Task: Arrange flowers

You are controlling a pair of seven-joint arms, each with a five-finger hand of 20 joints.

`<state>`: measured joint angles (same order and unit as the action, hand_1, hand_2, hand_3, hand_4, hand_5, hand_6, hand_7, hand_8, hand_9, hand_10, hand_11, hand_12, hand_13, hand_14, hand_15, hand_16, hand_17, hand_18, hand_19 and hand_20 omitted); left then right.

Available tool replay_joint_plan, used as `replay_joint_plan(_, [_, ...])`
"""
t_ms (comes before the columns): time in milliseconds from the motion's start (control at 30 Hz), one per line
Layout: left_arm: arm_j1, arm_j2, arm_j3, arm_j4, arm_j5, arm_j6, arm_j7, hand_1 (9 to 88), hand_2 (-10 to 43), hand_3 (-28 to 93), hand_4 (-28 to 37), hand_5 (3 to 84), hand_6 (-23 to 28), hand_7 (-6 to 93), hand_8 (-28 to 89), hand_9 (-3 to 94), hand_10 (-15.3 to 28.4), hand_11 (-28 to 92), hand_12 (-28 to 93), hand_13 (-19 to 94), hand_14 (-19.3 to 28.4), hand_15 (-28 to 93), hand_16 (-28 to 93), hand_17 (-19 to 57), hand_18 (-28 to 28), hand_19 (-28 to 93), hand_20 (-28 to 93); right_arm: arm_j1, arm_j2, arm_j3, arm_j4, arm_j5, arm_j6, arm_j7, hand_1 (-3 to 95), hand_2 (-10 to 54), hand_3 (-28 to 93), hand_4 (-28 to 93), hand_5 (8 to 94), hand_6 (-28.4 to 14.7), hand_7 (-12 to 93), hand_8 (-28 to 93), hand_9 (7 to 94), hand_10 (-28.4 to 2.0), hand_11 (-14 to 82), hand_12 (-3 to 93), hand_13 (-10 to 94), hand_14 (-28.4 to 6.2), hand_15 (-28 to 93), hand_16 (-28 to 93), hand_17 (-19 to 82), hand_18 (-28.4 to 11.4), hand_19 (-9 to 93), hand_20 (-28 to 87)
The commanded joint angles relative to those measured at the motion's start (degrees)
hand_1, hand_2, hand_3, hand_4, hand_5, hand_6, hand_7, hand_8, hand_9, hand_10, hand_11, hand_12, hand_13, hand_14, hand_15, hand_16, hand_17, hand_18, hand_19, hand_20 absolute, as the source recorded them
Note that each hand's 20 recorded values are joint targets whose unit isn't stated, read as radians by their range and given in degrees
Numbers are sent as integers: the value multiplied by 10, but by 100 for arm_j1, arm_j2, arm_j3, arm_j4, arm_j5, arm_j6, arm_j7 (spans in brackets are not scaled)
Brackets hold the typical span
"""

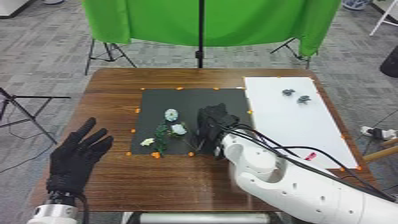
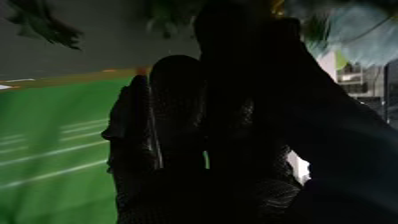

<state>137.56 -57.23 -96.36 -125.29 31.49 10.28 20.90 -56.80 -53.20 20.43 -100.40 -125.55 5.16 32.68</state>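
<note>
Three pale blooms, the task's flowers: one is lying uppermost on the black mat; a second, bluish-white, is resting just below it; a small cream one is lying near the mat's lower left corner. Green foliage is trailing between them.

One right hand, black-gloved: hovering or resting over the mat's right part, just beside the blooms; whether it is open, closed or holding anything, one cannot tell. In the right wrist view, leaves and a pale petal mass are showing near it.

One left hand, black-gloved: waiting at the table's left side, fingers standing straight and spread, holding nothing.

Two small grey objects: sitting on the white board, towards its far end.
</note>
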Motion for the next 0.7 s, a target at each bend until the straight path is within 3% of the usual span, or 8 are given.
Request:
replay_joint_plan(33, [95, 22, 25, 9, -16, -22, -21, 207, 81, 773, -283, 355, 70, 108, -99, 339, 188, 204, 99, 235, 281, 477, -79, -87, 284, 541, 173, -248, 113, 165, -237, -101, -164, -140, 454, -95, 714, -283, 699, 58, 150, -128, 806, -77, 313, 302, 630, -79, 774, 195, 168, -221, 780, 525])
replay_joint_plan(133, [42, -35, 2, 20, 17, -45, -146, 207, 81, 772, -283, 356, 70, 108, -99, 339, 188, 205, 99, 235, 281, 476, -79, -87, 284, 542, 174, -337, 116, 285, -304, -102, -169, -180, 419, -95, 734, -283, 681, 53, 151, -133, 780, -85, 364, 264, 620, -84, 780, 195, 158, -222, 776, 531])
replay_joint_plan(333, [54, -78, -5, 4, 45, -44, -198, 208, 82, 773, -283, 356, 71, 108, -99, 339, 189, 205, 99, 235, 281, 477, -80, -87, 284, 543, 173, -437, 259, 559, -492, 149, 117, -172, 370, -95, 762, -283, 655, 39, 144, -131, 756, -98, 427, 204, 612, -91, 788, 189, 156, -225, 776, 538])
replay_joint_plan(700, [34, -35, 104, 34, -7, -1, 33, 209, 83, 773, -283, 357, 72, 109, -99, 339, 189, 205, 99, 235, 281, 478, -80, -87, 284, 544, 173, -13, 762, 913, -498, 707, 778, 53, 344, -95, 749, -283, 653, 37, 142, -130, 753, -104, 440, 192, 613, -97, 796, 186, 158, -227, 779, 541])
